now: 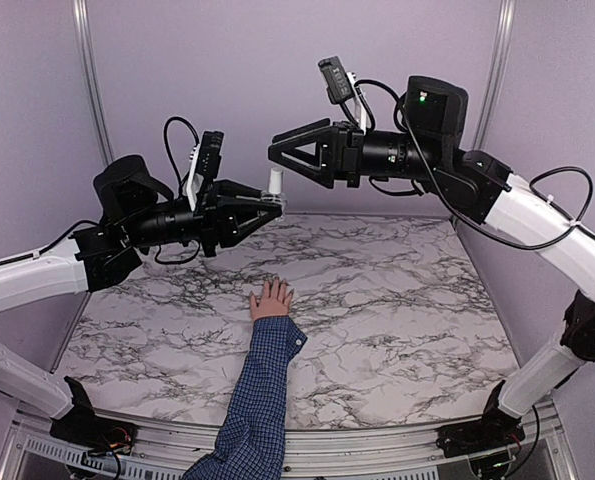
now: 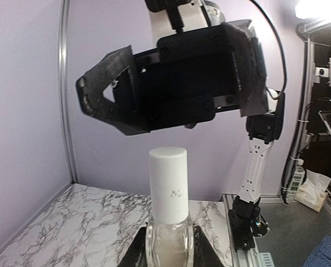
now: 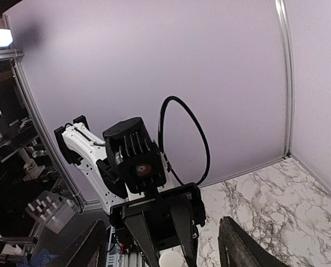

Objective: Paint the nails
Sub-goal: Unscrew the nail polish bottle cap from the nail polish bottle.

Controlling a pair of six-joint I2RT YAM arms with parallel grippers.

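Bottle (image 2: pixel 168 200) base hidden (left tool (image 2: pixel 168 253) grips).

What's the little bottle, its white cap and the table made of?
The bottle looks like clear glass: see-through and shiny. Its cap seems matte white plastic. The table looks like marble, white with dark veins, though it may be printed.

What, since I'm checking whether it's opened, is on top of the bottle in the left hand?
A white cap sits on the bottle held in the left hand. The open right hand hangs above, apart. Any brush under the cap is hidden.
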